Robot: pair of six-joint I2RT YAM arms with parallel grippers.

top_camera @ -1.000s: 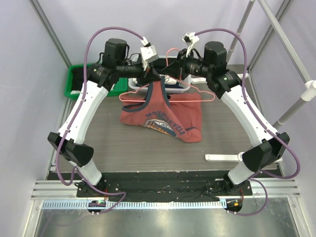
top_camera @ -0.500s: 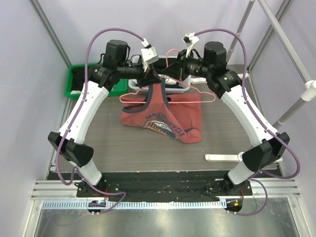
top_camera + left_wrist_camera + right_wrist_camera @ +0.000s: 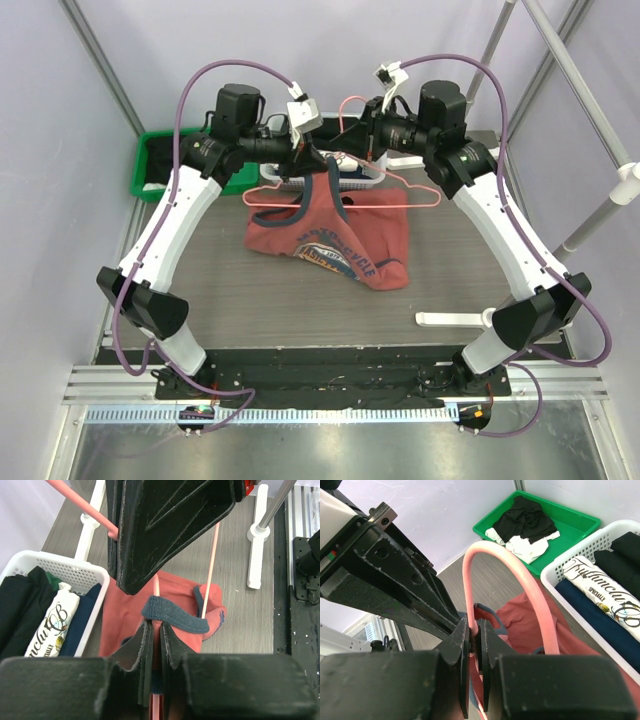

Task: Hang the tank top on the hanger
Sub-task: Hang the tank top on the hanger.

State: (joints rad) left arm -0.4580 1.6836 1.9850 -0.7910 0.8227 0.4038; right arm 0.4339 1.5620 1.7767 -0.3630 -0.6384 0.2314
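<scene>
From above, the right arm has edged back and to the right. The tank top (image 3: 330, 235) hangs half lifted just in front of the white basket (image 3: 372, 180), with bare table nearer the bases. The left wrist view shows the left gripper (image 3: 156, 626) nearly closed on the navy strap, and the right wrist view shows the right gripper (image 3: 474, 625) pinching the hanger (image 3: 469, 585) below its hook.

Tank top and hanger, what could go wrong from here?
1. The left gripper pinches just one navy strap of the tank top at the hanger; released, it may slip off the wire.
2. Most of it lies bunched on the table, so lifting could drag it askew.
3. The right gripper, on the hanger's hook, sits very near the left; they may collide.
</scene>
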